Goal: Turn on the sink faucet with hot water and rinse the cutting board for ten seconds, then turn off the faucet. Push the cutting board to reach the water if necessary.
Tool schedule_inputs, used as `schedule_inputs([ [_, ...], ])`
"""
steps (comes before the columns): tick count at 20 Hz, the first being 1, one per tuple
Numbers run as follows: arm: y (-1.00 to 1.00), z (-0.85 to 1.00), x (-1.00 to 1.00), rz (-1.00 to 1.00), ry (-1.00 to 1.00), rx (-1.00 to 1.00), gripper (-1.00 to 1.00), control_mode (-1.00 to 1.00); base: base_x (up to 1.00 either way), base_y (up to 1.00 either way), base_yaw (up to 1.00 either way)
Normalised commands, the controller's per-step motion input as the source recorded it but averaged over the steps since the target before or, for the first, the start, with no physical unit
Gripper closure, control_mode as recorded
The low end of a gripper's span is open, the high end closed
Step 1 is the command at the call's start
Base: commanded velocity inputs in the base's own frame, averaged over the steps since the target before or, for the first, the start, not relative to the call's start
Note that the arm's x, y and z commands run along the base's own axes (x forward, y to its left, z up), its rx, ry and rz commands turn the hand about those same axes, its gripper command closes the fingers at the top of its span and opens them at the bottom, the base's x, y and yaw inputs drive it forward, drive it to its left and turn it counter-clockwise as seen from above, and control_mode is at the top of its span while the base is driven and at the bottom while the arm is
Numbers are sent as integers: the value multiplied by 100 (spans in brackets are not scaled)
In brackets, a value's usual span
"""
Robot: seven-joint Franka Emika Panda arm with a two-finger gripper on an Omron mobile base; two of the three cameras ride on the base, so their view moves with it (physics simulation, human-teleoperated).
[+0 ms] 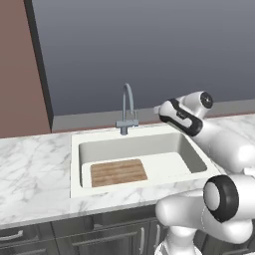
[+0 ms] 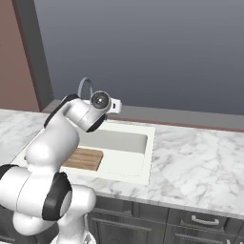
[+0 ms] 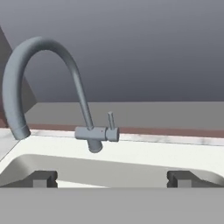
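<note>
At the back edge of the sink (image 1: 74, 164), on the rim's middle, stands the faucet (image 1: 127, 110) — a slim grey gooseneck on a short base with a small lever handle. From the left base view its spout arches up and curls over toward the basin. No stream falls from the spout mouth in the hand view, where the curved pipe (image 3: 26, 70) sweeps across the left half and one thin lever stands upright beside the stem.

Down on the basin floor lies the cutting board (image 1: 118, 172), flat, its light-brown planks running lengthwise. It sits toward the front-left corner of the basin, close to the front wall and near the left wall, its back edge near the point beneath the spout. In the right base view a corner of the board (image 2: 88, 159) peeks out past the arm's white body.

Marble counter (image 1: 30, 169) surrounds the sink on all sides, with dark cabinet fronts (image 1: 99, 234) below its front edge.

The gripper (image 3: 112, 178) hangs over the right part of the basin, aimed at the faucet — its two dark fingertips (image 3: 40, 178) stand wide apart at the bottom of the hand view, nothing between them, and clear of the faucet base. The jaws are released.
</note>
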Motion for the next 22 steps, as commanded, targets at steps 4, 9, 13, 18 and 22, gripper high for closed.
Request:
schedule_inputs([
  [4, 0, -9, 23, 0, 0, 0, -100, -100, 0, 0, 0],
  [9, 0, -9, 29, 0, 0, 0, -100, -100, 0, 0, 0],
  [13, 0, -13, 30, 0, 0, 0, -100, -100, 0, 0, 0],
  [18, 16, -27, 23, 0, 0, 0, -100, -100, 0, 0, 0],
  [22, 25, -30, 14, 0, 0, -1, -100, -100, 0, 0, 0],
])
